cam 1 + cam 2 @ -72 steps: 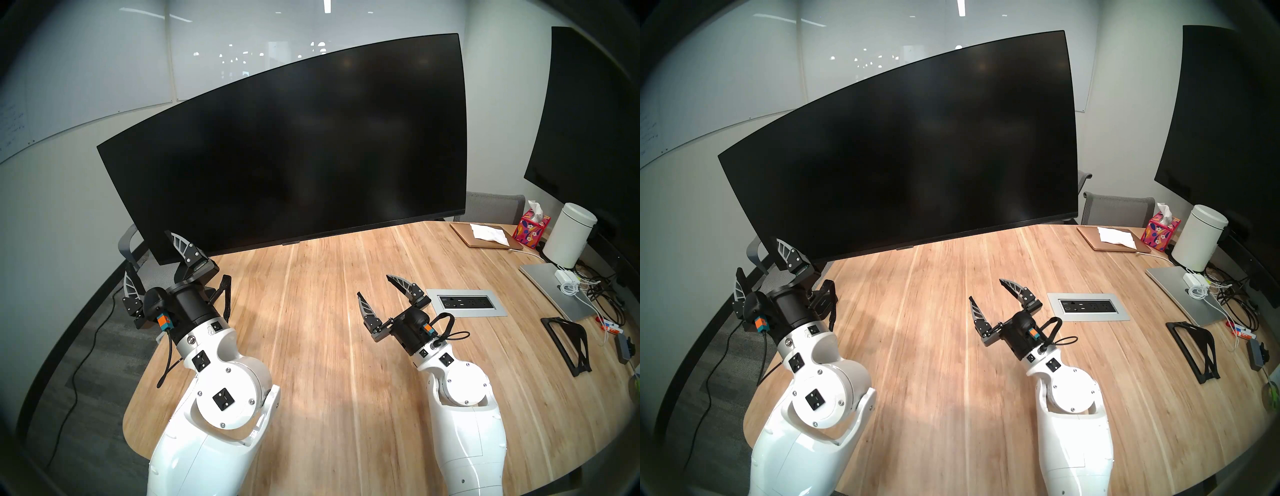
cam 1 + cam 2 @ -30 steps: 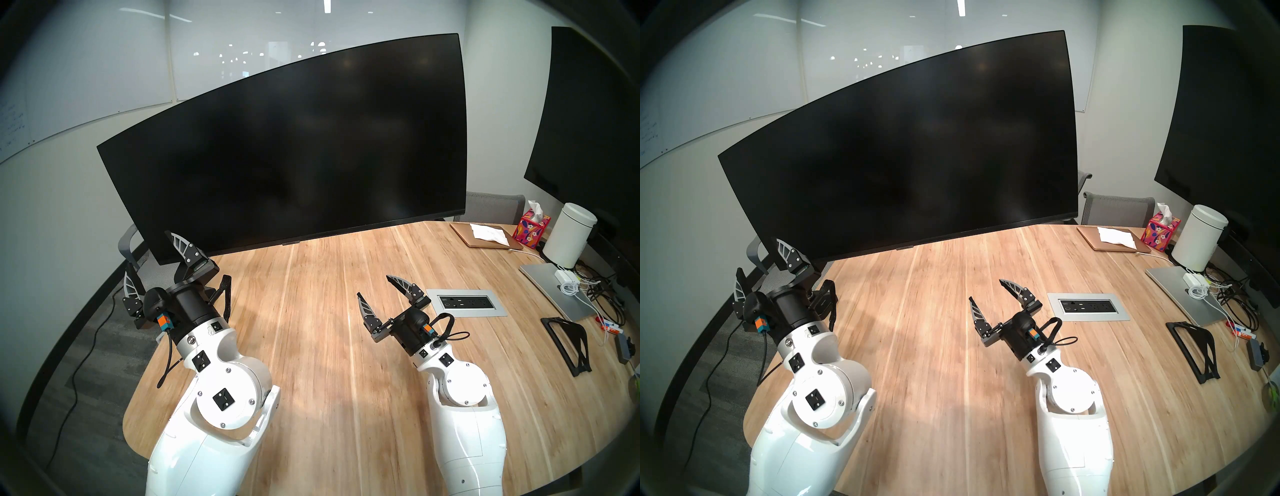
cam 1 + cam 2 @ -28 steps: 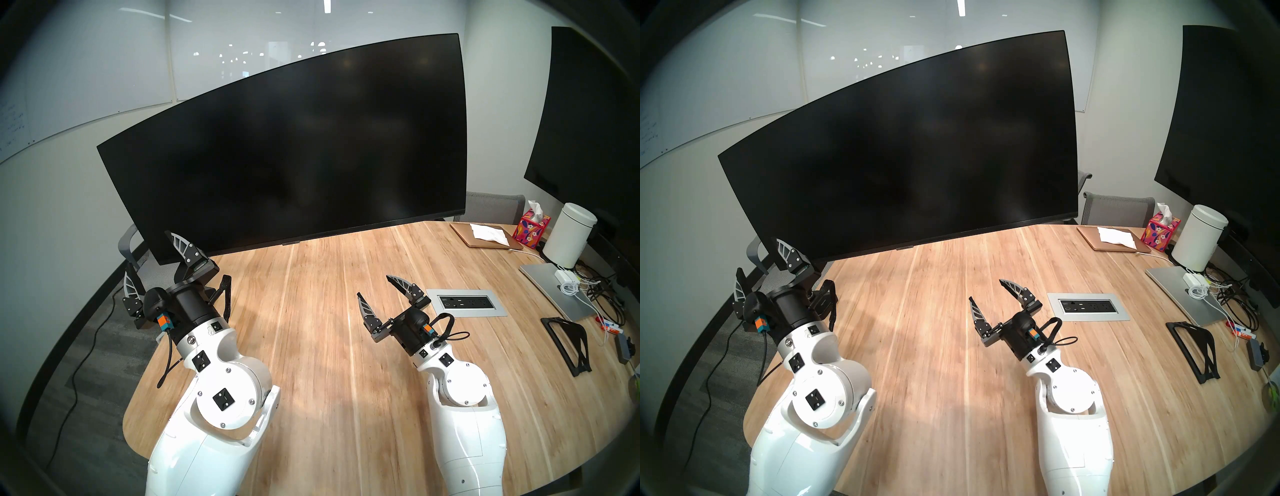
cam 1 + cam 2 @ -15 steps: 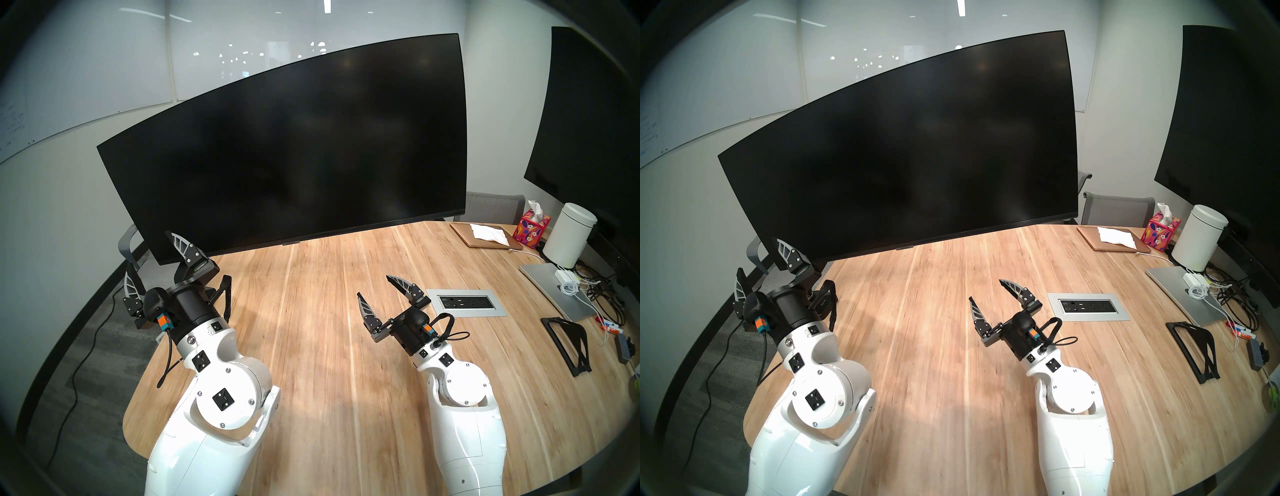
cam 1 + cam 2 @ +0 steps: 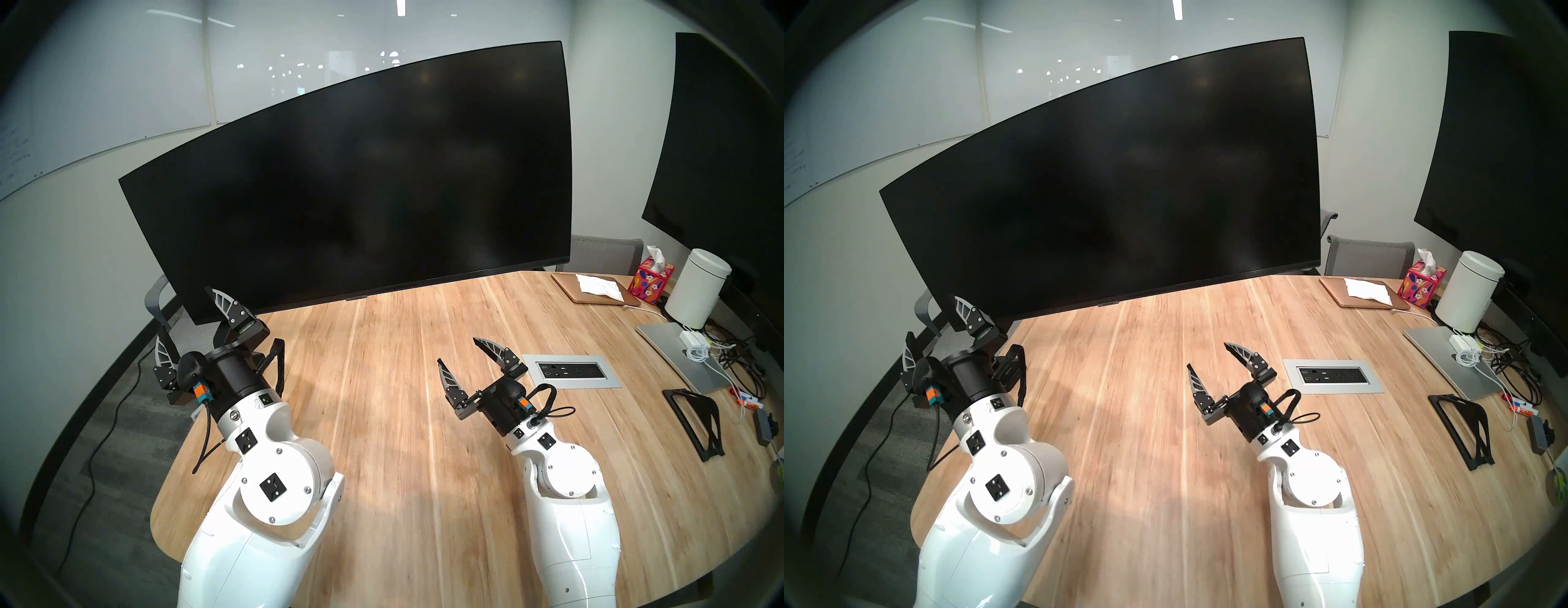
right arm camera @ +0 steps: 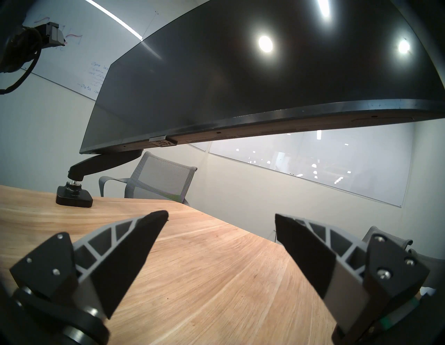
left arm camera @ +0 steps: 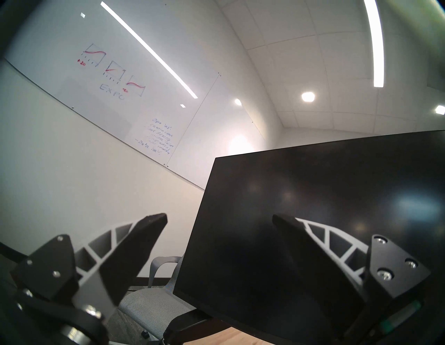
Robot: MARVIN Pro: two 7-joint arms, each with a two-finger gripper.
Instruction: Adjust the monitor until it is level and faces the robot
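Note:
The monitor [image 5: 360,182] is a very wide curved black screen over the wooden table [image 5: 382,424]; it slants, its left end low and its right end high. My left gripper [image 5: 184,314] is open at the monitor's lower left corner. In the left wrist view [image 7: 219,216], one finger lies in front of the screen [image 7: 313,228] and the other beyond its left edge. My right gripper [image 5: 457,350] is open and empty above the table's middle. The right wrist view shows the monitor's underside [image 6: 240,72], its black arm [image 6: 103,161] and flat base [image 6: 73,197].
A larger flat black screen [image 5: 721,148] stands at the right. Below it are a white canister [image 5: 698,293], tissue box [image 5: 653,280], silver laptop [image 5: 679,356], cables and a black stand [image 5: 695,418]. A power panel [image 5: 570,371] sits in the table. Grey chairs [image 5: 602,254] stand behind.
My left gripper has shifted slightly right and down at the monitor's lower left corner. The monitor and my right arm have not moved.

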